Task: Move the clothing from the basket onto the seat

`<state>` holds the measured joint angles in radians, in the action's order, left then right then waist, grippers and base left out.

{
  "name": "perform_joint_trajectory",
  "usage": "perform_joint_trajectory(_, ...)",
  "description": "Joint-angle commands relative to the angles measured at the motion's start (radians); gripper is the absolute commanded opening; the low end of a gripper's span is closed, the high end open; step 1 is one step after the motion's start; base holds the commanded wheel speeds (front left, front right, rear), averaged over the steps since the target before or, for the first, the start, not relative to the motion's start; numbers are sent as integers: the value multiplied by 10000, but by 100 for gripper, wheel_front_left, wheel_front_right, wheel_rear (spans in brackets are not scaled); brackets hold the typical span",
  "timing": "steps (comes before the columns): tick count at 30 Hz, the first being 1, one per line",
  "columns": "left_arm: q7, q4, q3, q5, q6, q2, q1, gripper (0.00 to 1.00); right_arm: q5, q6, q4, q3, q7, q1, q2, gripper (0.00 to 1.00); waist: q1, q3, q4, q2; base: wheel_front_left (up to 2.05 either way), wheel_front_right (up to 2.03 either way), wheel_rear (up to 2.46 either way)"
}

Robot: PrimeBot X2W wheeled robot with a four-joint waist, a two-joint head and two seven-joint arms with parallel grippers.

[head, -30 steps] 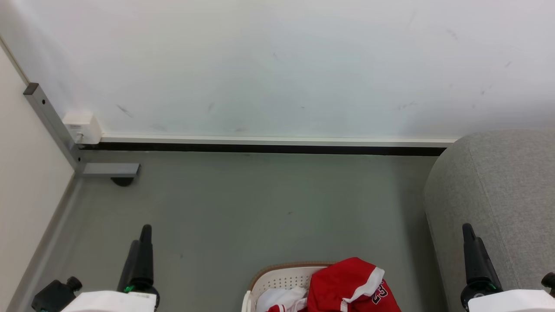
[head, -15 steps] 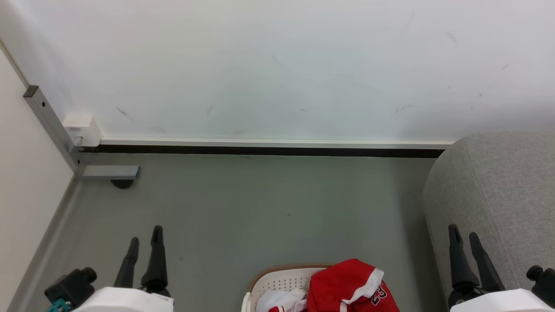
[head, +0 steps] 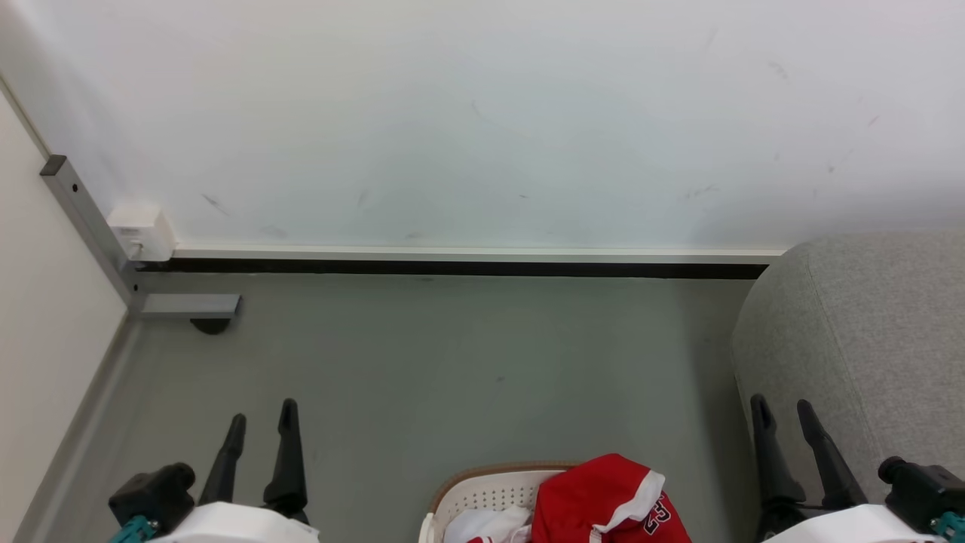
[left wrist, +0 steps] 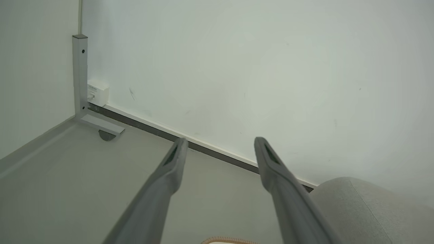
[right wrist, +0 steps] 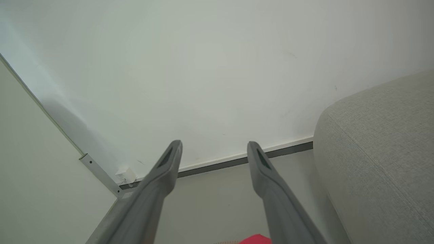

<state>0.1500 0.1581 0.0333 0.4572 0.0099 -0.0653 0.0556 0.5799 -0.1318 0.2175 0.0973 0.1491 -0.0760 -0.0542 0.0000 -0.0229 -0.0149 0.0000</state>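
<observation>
1. Currently, the clothing is being held in the basket at the bottom edge of the head view. A red garment with white trim and a dark "23" is being draped over the basket's right side, and white fabric is lying just beside it on the left.
2. The basket is being carried by the grey floor. The seat is standing near on the right, with a strip of floor between them.
3. The left claw is being held well open over the floor to the basket's left, with nothing being gripped between its fingers.
4. The right claw is likewise being held spread and empty, in front of the seat's left edge.
5. Behind everything, the floor is being bounded by a white wall, with a grey metal bracket and a small white box in the left corner.
</observation>
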Motion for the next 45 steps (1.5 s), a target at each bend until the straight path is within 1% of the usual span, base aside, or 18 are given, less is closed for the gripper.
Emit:
perform_joint_trajectory(1,87,-82,19,-263,70,-115,5,100,-301,12,-67,61,93,-133,-64,100,0,-4,-5,0,0,0,0)
perform_joint_trajectory(12,355,24,325,-1268,330,-286,-40,100,-1401,14,129,355,366,-182,-119,100,0,-51,-9,0,0,0,0)
perform_joint_trajectory(24,621,68,514,-2263,493,-342,-51,100,-2332,16,168,343,632,-159,-93,100,0,-125,-9,0,0,0,0)
perform_joint_trajectory(45,1019,-150,681,-3850,592,-330,-77,100,-3564,19,32,497,1027,-153,-12,100,0,-184,-12,0,0,0,0)
